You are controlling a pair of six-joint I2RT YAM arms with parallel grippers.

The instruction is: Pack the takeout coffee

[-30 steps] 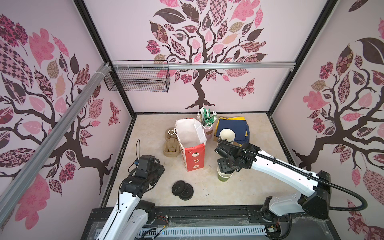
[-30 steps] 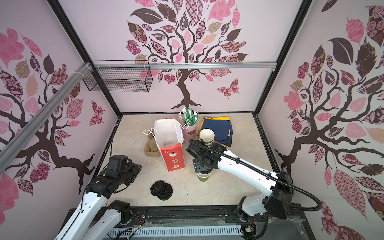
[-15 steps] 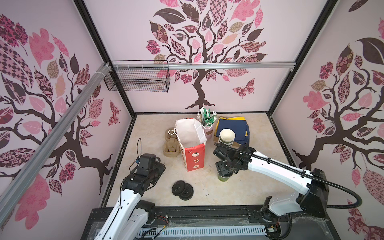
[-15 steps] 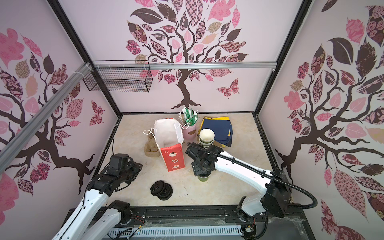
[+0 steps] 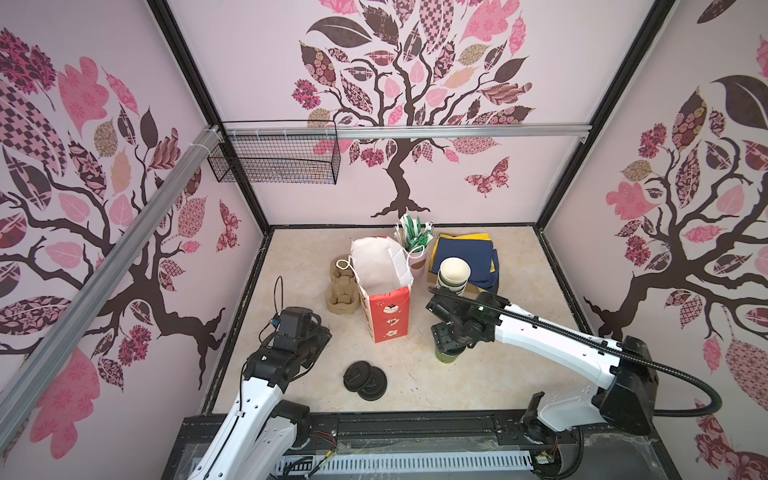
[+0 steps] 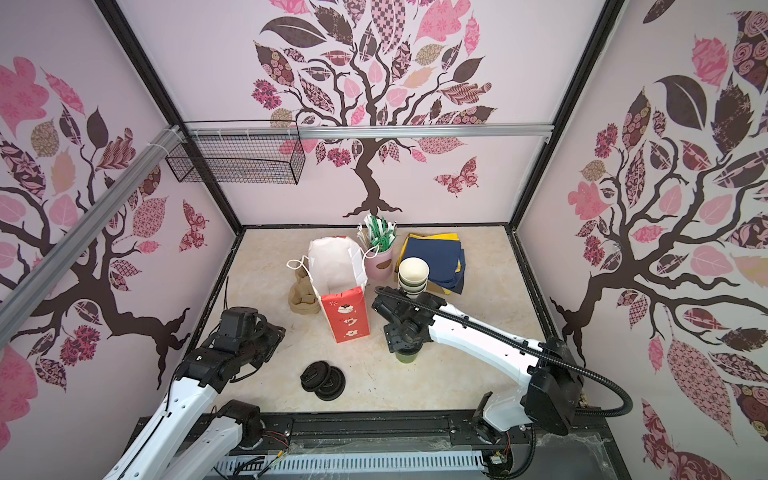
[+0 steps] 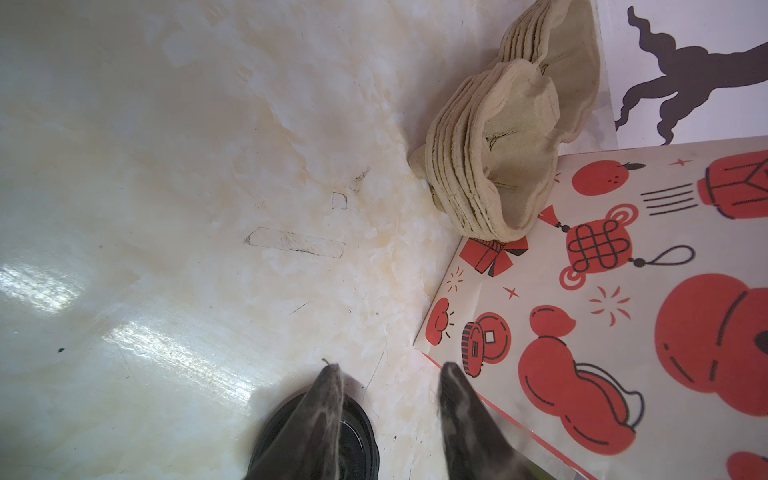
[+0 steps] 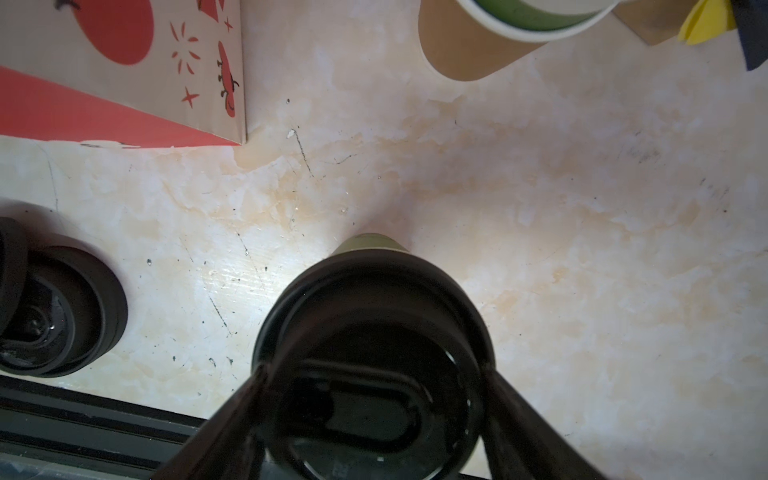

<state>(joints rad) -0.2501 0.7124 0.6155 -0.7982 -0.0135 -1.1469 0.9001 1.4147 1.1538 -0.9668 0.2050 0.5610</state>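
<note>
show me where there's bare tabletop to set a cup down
Bare tabletop: the back-left strip between the cup carriers and the left wall; the front gap between the black lids and the lidded cup; the back-right corner beside the napkins. Crowded: the back middle, around the paper bag, straw holder and cup stack.

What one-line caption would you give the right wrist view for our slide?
Right gripper clasps the black lid on a green paper cup standing on the marbled table.

Bare floor (image 5: 297,259) left of paper bag (image 5: 384,309), black lids (image 5: 365,375) before it; cup stack (image 5: 454,274), napkins (image 5: 465,253) crowding back right
</note>
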